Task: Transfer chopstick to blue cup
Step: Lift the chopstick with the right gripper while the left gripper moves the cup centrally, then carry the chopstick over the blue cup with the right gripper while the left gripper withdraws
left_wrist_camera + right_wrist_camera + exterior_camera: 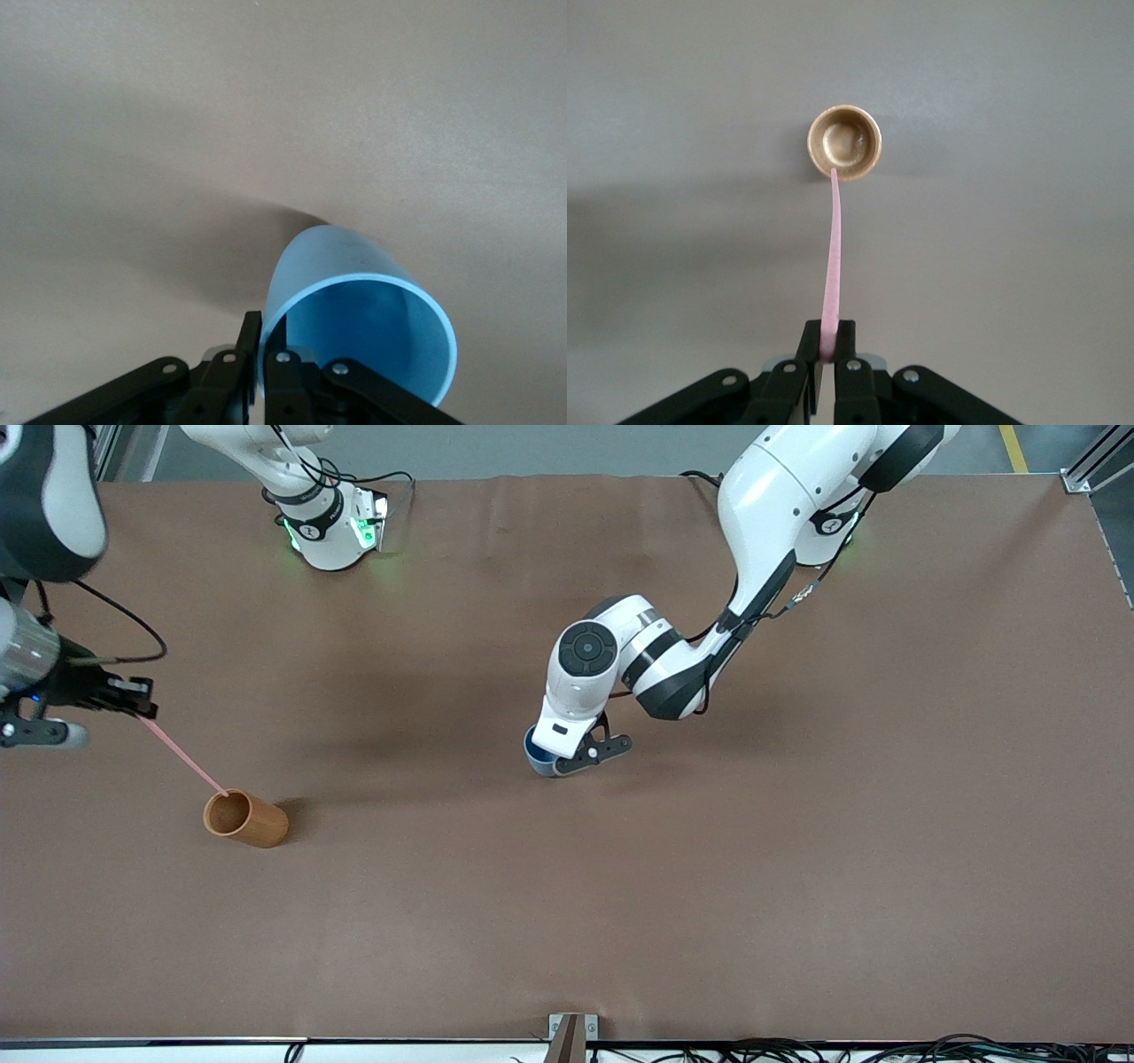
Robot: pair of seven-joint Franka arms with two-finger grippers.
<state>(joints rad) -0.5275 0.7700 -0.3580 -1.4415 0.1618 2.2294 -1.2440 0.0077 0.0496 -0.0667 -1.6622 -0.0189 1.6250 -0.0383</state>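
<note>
My right gripper (142,707) (829,332) is shut on the upper end of the pink chopstick (182,751) (833,257), up in the air toward the right arm's end of the table. The stick slants down, and its lower tip sits at the rim of the orange-brown cup (248,820) (844,142). At mid-table, my left gripper (558,766) (263,323) is shut on the wall of the blue cup (534,751) (354,319), with one finger inside the rim and one outside. In the front view the left hand hides most of that cup.
The orange-brown cup stands upright on the brown table (709,886). The right arm's base (330,531) stands at the table's back edge. A small bracket (571,1036) and cables lie along the edge nearest the front camera.
</note>
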